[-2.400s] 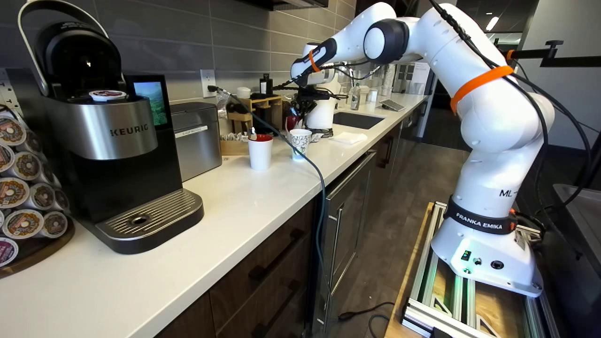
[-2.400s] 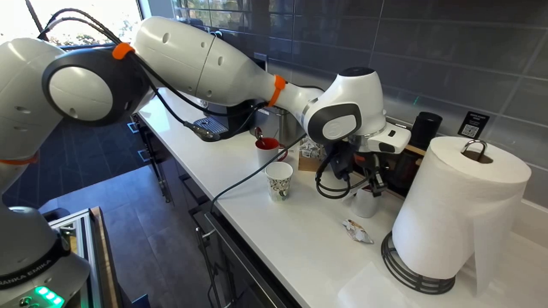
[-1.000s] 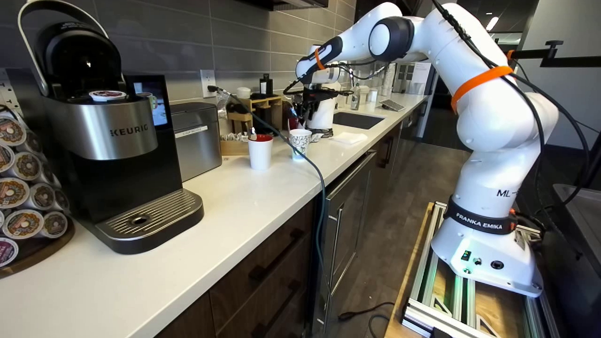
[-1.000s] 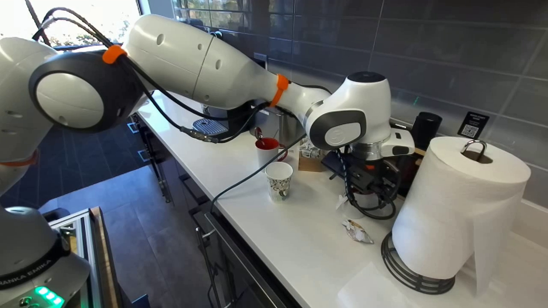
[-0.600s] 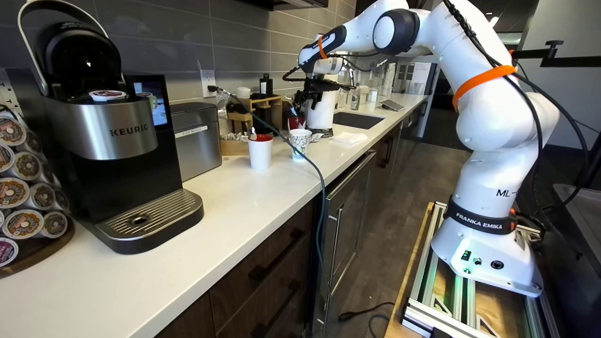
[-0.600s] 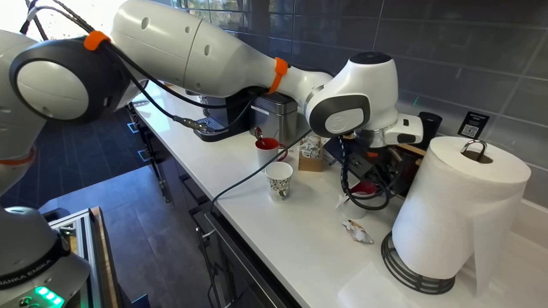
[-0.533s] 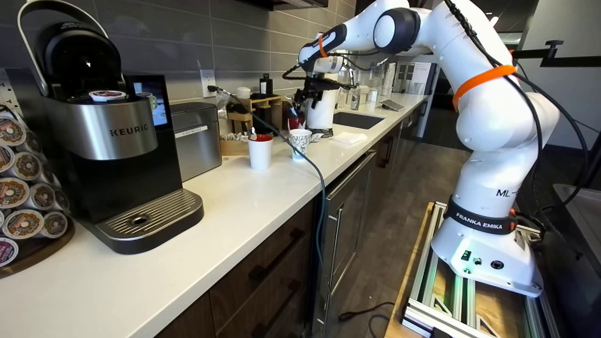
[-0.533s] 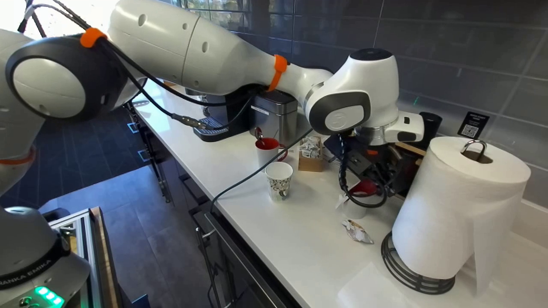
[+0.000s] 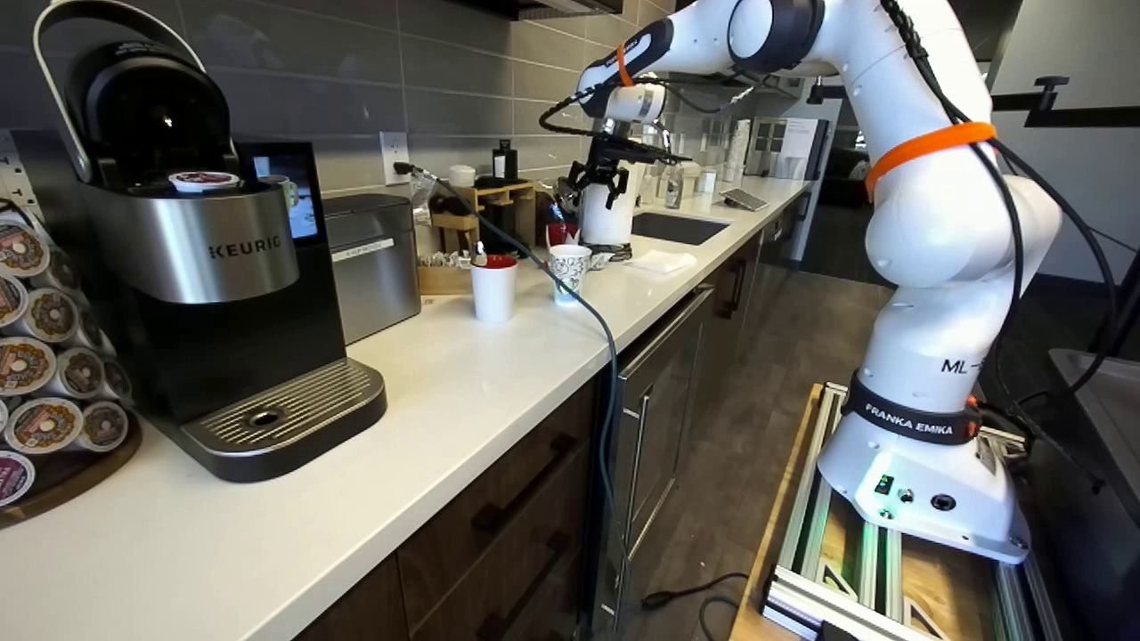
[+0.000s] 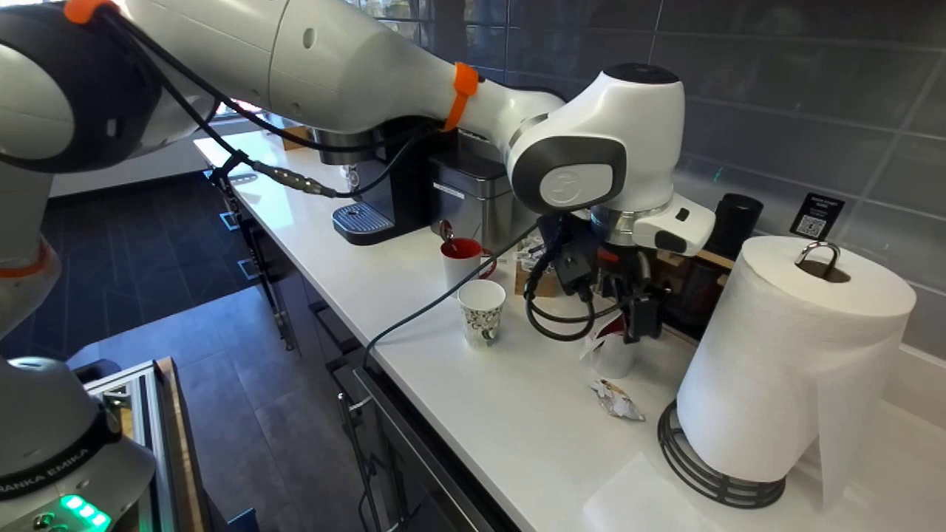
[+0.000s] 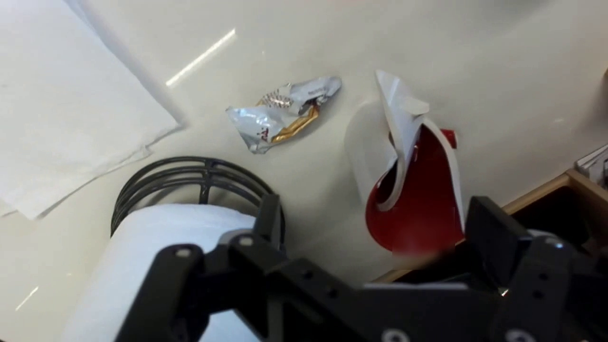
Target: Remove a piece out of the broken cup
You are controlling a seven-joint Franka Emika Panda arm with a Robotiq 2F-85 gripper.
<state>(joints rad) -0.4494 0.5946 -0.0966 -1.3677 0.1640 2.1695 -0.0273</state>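
Near parted black fingers [image 11: 494, 228] stands a jagged, red-lined cup [image 11: 420, 190].

This is a kitchen, though whether in a home or an office is hard to tell: a long white counter [image 9: 445, 392] runs above dark brown drawers [image 9: 445, 552] and along a tiled wall [image 9: 312, 89], with a sink [image 9: 681, 228] set into it. A Keurig coffee machine [image 9: 214, 254], a stack of coffee pods [image 9: 50, 315] and a roll of paper towels [image 10: 791, 369] stand on top.
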